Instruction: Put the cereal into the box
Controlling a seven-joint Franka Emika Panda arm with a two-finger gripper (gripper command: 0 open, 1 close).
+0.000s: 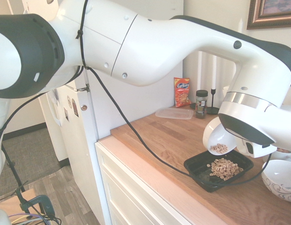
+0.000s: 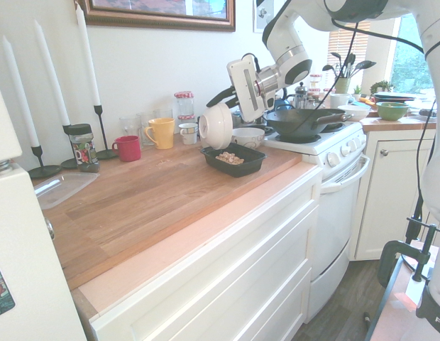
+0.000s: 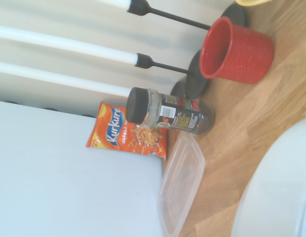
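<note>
Kitchen tabletop (image 1: 159,136): we judge pour underway, claw (image 2: 227,96) clamped on tipped white bowl (image 1: 217,136), cereal (image 1: 224,168) landing in box (image 1: 197,166); next needs more tilt.

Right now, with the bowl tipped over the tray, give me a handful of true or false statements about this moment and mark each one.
1. The gripper holds a white bowl tilted above the black tray. True.
2. The tray has no cereal in it yet. False: many rings already lie in it, and some remain in the bowl.
3. The red mug stands inside the tray. False: it stands on the counter, apart, near the yellow mug.
4. The snack bag leans at the wall behind the clear container. True.
</note>
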